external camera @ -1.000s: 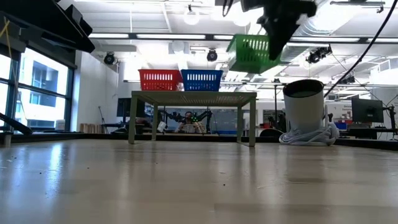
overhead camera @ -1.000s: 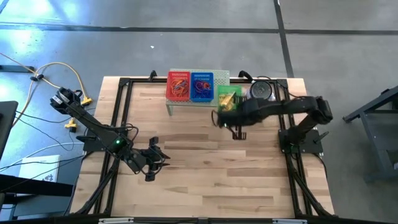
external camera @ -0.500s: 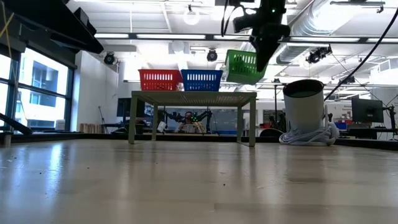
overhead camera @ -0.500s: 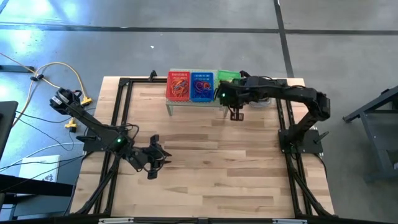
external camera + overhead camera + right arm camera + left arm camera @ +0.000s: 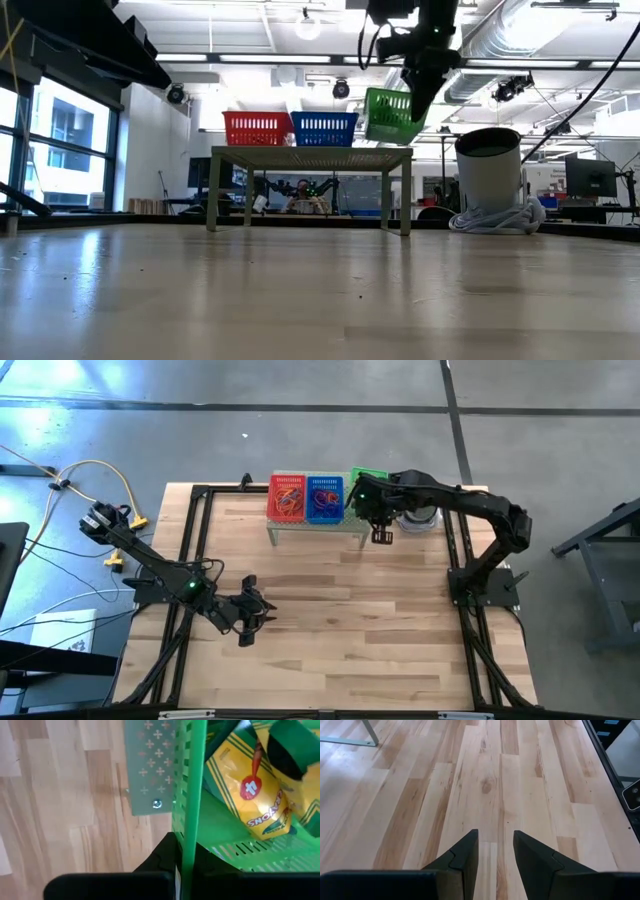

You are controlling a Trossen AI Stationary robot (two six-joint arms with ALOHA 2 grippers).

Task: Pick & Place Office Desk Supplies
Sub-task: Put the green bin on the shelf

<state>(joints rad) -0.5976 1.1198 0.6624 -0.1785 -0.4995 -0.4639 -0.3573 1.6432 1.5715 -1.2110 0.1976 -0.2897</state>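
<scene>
- While the left gripper (image 5: pixel 247 612) waits low over the bare wooden table (image 5: pixel 330 620), its two fingers (image 5: pixel 465 855) sit a little apart and hold nothing.
- Farther back, the right gripper (image 5: pixel 182 855) pinches the green basket (image 5: pixel 392 112) by its rim, tilted over the small shelf (image 5: pixel 310 155).
- Two yellow boxes (image 5: pixel 250 795) lie inside; one is cut off.
- Beside it stand a blue basket (image 5: pixel 324 499) and a red basket (image 5: pixel 288 498) of tangled rubber bands (image 5: pixel 289 496), too small to count.

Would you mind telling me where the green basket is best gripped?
Grip the green basket by its thin upright rim wall, coming from above, one finger inside and one outside. The right hand holds it that way now, tilted over the small shelf.
</scene>
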